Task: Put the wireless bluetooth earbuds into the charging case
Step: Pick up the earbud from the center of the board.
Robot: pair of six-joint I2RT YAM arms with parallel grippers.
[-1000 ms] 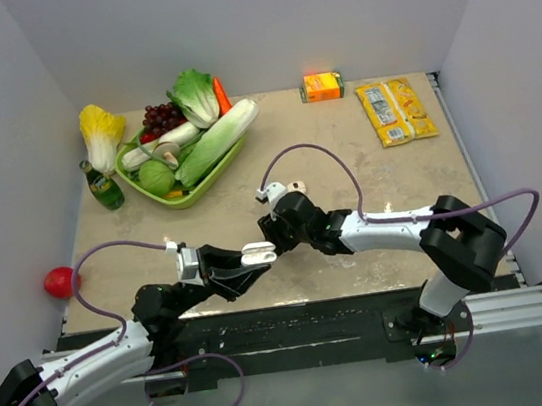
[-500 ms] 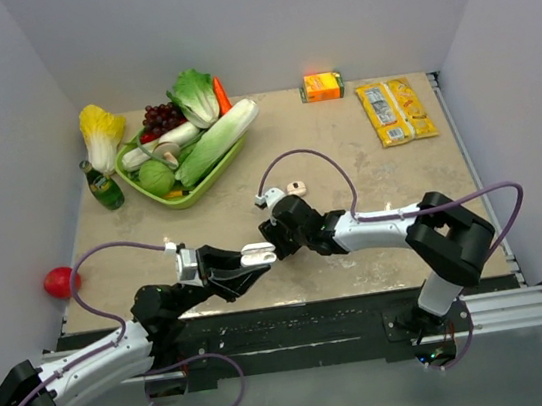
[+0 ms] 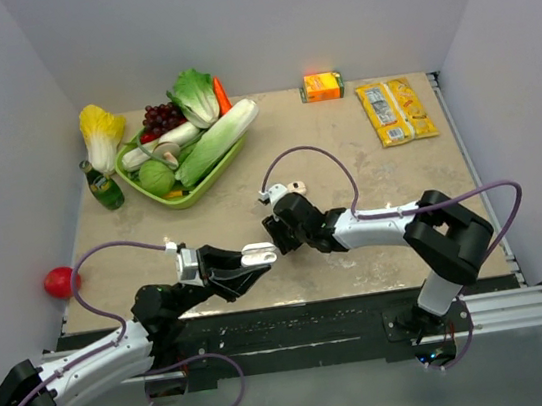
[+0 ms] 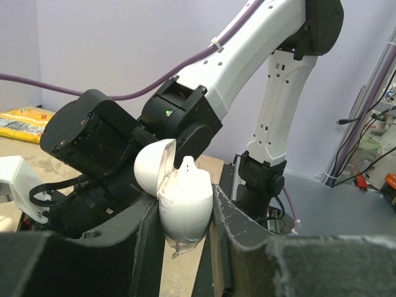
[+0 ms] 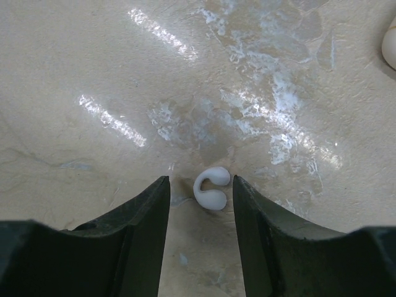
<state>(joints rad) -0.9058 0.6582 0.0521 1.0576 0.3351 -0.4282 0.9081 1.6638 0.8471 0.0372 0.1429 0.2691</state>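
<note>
Earbud (image 5: 211,188) lies untouched between the spread fingers of the right gripper (image 5: 199,182); left gripper (image 4: 184,209) pinches the open case (image 4: 185,197) nearby.

White arm links (image 3: 380,225), black joint housings (image 3: 450,238), looping purple cables (image 3: 302,147), small green light (image 4: 168,112)

You have two pincers, the left pincer (image 3: 263,255) and the right pincer (image 5: 200,183). One charging case (image 4: 185,201) sits between the left pincer's fingers. One earbud (image 5: 211,189) lies between the right pincer's fingers. One small cream thing (image 5: 391,46) ahead of it to the right is too cut off to name.

Far beyond the left pincer you'll count one green tray (image 3: 185,200) of vegetables, one green bottle (image 3: 102,186) and one yellow-leaved cabbage (image 3: 99,131). Far beyond the right pincer are one orange carton (image 3: 323,86) and yellow packaging (image 3: 396,111) that may be one packet or two. One red ball (image 3: 60,282) lies well off to the left pincer's left.
</note>
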